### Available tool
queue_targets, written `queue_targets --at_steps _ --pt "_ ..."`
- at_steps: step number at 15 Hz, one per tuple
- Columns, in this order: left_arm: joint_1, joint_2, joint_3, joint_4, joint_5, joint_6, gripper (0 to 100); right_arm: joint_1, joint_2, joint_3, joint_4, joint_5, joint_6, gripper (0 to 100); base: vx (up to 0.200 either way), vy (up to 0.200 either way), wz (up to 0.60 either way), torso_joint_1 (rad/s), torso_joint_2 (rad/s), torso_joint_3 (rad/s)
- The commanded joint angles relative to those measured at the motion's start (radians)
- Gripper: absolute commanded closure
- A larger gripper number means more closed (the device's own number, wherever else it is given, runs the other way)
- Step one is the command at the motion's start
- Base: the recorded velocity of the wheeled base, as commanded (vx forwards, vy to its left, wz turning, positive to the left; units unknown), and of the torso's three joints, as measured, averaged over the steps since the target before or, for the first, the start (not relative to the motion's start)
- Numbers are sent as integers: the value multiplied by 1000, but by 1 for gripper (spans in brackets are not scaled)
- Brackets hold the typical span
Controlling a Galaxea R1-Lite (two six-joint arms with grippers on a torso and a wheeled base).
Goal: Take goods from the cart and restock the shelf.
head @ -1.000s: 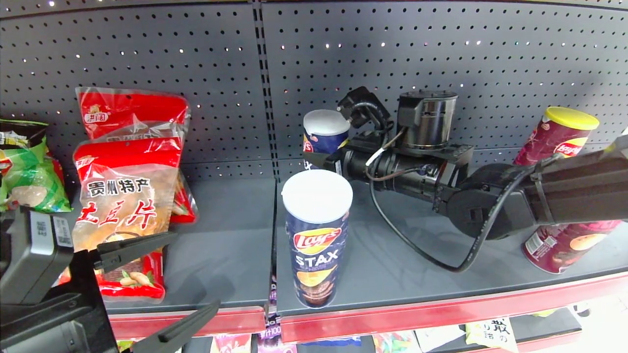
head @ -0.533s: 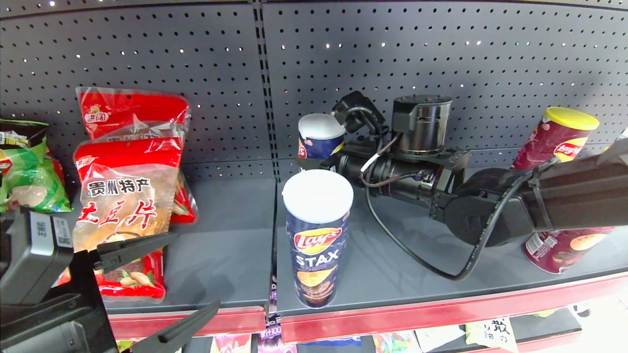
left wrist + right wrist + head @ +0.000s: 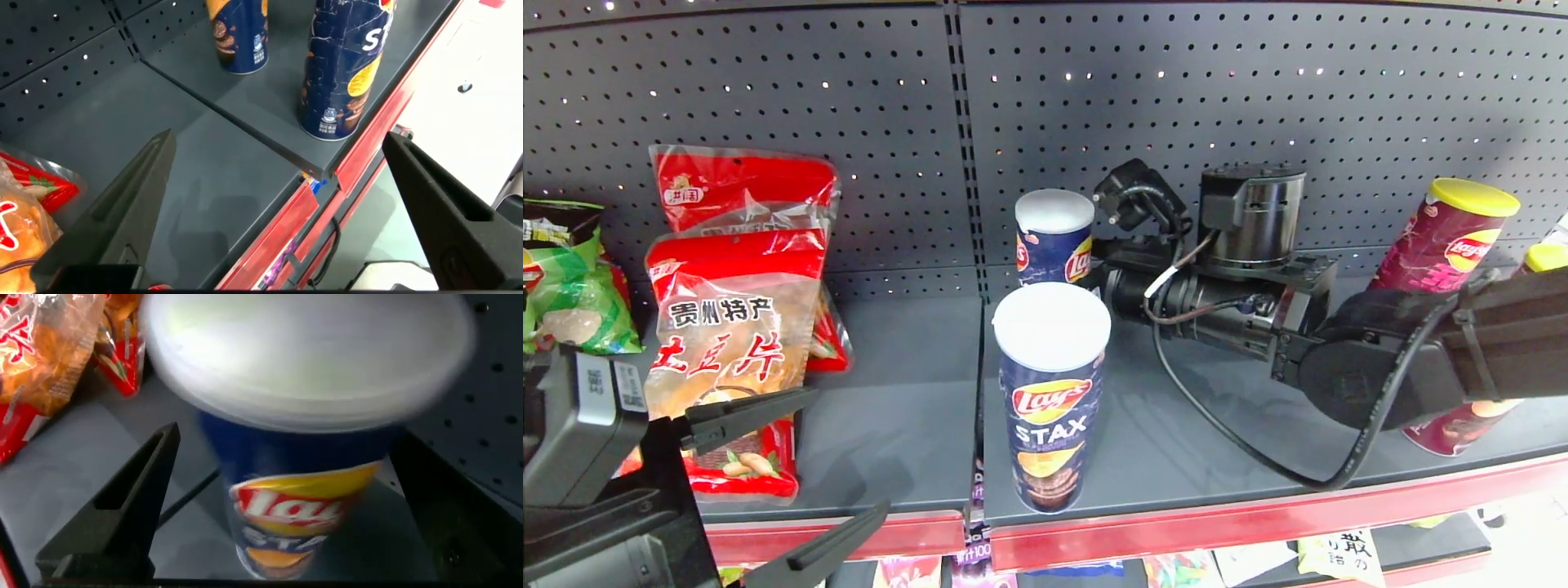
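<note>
As the head view shows, the rear can (image 3: 1054, 237) stands upright at the back of the shelf (image 3: 898, 425), with the right gripper (image 3: 1098, 269) just beside it. In the right wrist view it sits between spread fingers (image 3: 122, 514), loose. In the left wrist view the left gripper (image 3: 278, 137) gapes empty near the front can (image 3: 339, 73).

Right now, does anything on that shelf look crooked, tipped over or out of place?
At the right end of the shelf, the maroon can appears to lean, its yellow lid tipped rightward, while the front blue can and the rear blue can stand upright. The camera angle may exaggerate it. Nothing looks spilled or damaged.
</note>
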Motion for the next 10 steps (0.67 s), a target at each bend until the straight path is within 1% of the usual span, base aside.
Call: queue_targets --at_steps 1,4,10 --pt "0 10 0 0 1 1 0 -1 -103 117 -1 -29 -1 0 0 0 0 0 0 0" --pt "0 39 3 0 14 1 0 -7 -216 267 -1 -78 -1 0 0 0 0 0 0 0" --pt "0 105 0 -3 14 6 0 -4 -416 482 1 -118 -2 0 0 0 0 0 0 0"
